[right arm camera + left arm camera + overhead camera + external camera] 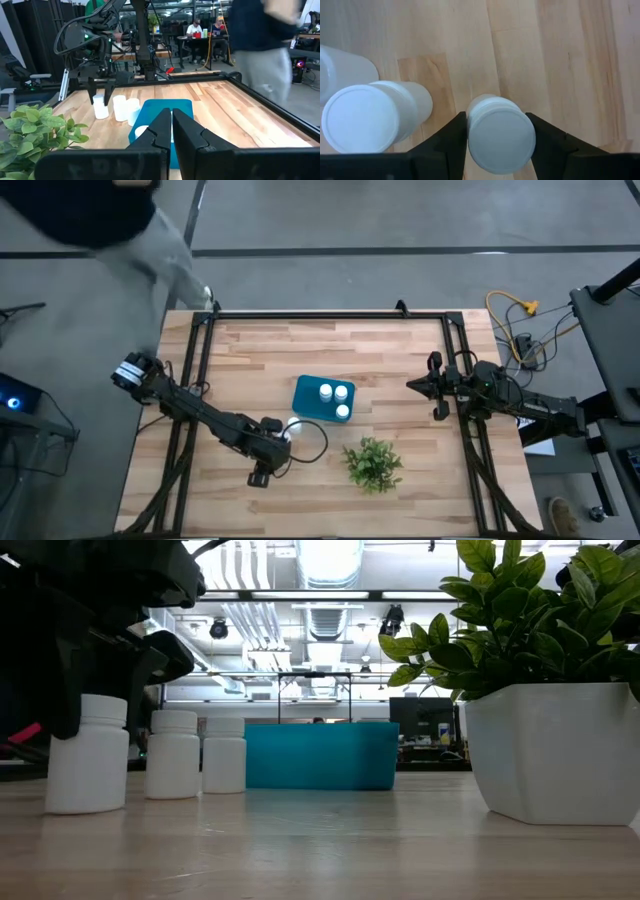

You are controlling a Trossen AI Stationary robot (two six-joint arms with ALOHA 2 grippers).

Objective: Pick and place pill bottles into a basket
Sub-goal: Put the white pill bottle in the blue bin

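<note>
The teal basket [308, 402] sits mid-table with three white pill bottles [326, 391] standing in it. Three more white pill bottles stand on the wood at its near-left; in the low view they are in a row [173, 753]. My left gripper [272, 442] points down over the nearest of them [501, 134], with a finger on either side of its cap. The other two bottles [370, 117] stand beside it. My right gripper [432, 386] is shut and empty, held off the table near the right edge, and shows in its wrist view [171, 127]. My left gripper has the bottle's round cap [472, 131] pinched between its two fingers [547, 140], one on each side. The fingers come from above, pointing down. The bottle stands upright with its base on the table [88, 802].
A green plant [373, 464] in a white pot [555, 750] stands near the front, right of the bottles. A black frame [330, 314] runs around the table. A person [265, 45] stands beyond the far left corner.
</note>
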